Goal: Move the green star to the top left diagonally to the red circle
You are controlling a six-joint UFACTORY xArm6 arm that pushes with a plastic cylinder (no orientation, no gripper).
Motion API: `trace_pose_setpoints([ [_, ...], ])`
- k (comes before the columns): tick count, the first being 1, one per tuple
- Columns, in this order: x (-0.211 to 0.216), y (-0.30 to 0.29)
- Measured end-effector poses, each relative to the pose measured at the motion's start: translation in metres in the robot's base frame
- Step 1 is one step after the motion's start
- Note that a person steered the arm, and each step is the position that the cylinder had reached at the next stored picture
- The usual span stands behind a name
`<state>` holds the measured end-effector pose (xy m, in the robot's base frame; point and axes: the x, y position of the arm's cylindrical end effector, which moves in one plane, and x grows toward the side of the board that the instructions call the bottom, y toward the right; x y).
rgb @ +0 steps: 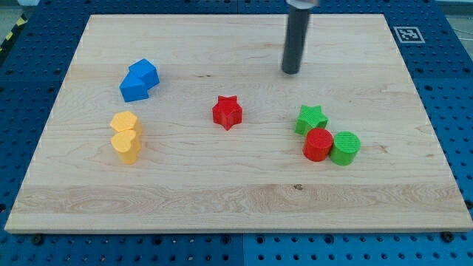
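Gripper: none fitted, so no open or closed state to tell; only a straight dark rod ending in my tip [291,72].
My tip: resting on the surface [222,199] toward the far side, right of centre, well apart from every block; far of the green star and slightly left of it.
Green star [311,119]: right half of the surface, touching or almost touching the red circle [318,144] on that block's far-left side.
Red circle: just near of the star, pressed against the green circle [344,148] on its right.
Task status: star apparently already sitting diagonally far-left of the red circle; probably little or nothing left beyond a small nudge.
Reason for tip position: likely kept clear so as not to disturb the tight cluster of three.
Risk: any push on the star from the far side likely to shove the red circle too, given the contact.
Other blocks: red star [227,112] near centre; blue pair [139,80] far left; yellow pair [126,136] left, nearer.
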<state>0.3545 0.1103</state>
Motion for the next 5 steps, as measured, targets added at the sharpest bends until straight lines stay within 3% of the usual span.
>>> trace_pose_setpoints([
  [3, 0.167, 0.107],
  [4, 0.194, 0.117],
  [5, 0.179, 0.111],
])
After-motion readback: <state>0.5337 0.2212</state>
